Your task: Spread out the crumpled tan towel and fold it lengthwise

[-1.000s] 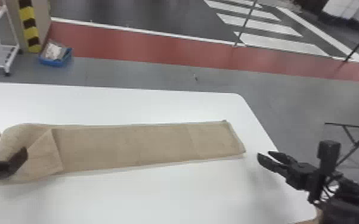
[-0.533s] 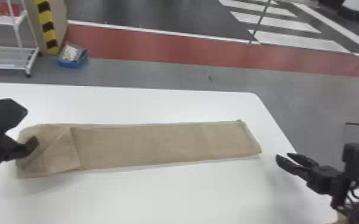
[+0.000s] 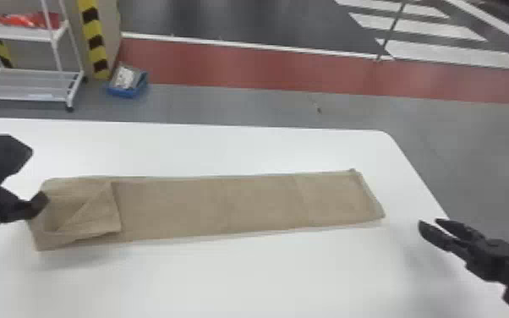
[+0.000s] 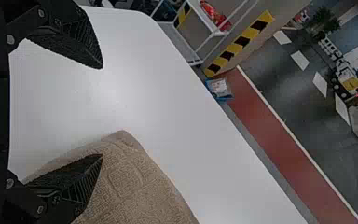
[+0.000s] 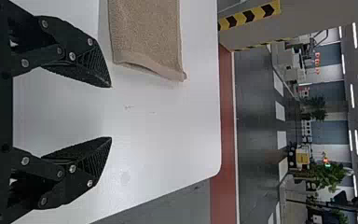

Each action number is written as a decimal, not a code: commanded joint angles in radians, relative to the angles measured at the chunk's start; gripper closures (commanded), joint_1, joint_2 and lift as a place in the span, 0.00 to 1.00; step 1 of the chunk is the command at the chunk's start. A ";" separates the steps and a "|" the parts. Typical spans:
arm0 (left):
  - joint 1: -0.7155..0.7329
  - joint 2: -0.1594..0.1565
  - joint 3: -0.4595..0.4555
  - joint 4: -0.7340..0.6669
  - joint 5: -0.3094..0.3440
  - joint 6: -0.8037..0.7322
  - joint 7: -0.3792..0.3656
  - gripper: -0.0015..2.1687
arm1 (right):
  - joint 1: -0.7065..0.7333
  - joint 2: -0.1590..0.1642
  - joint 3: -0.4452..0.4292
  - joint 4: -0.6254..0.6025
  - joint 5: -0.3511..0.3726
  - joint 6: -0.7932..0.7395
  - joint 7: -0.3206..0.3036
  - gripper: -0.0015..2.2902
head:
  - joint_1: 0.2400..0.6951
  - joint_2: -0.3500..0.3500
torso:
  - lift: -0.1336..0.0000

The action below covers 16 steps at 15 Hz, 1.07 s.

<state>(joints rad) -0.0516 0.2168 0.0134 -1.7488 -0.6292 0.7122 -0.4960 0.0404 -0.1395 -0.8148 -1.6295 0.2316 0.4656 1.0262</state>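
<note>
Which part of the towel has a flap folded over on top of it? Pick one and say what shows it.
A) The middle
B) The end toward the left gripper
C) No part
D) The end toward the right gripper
B: the flap lies over the end of the tan towel nearest the left gripper, while the rest runs flat toward the right gripper.

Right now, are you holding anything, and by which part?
Nothing: the left gripper and right gripper are both open, and the towel lies on the table.
</note>
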 commanded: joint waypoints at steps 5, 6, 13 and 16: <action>0.171 0.015 0.115 -0.370 0.214 0.116 -0.299 0.13 | 0.006 -0.002 -0.014 0.017 0.000 -0.018 0.000 0.25 | 1.00 0.20 | 0.07; 0.210 0.019 0.118 -0.413 0.232 0.109 -0.325 0.13 | 0.006 -0.008 -0.017 0.030 -0.002 -0.024 0.000 0.25 | 1.00 0.17 | 0.07; 0.308 0.032 0.068 -0.425 0.220 -0.164 -0.480 0.18 | 0.006 -0.011 -0.014 0.042 -0.009 -0.028 0.000 0.25 | 1.00 0.00 | 0.07; 0.308 0.032 0.000 -0.379 0.131 -0.250 -0.477 0.28 | 0.012 -0.011 -0.026 0.040 -0.021 -0.028 0.002 0.25 | 1.00 0.00 | 0.07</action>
<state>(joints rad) 0.2561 0.2485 0.0441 -2.1497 -0.4594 0.4980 -0.9735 0.0500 -0.1504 -0.8329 -1.5880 0.2164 0.4380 1.0274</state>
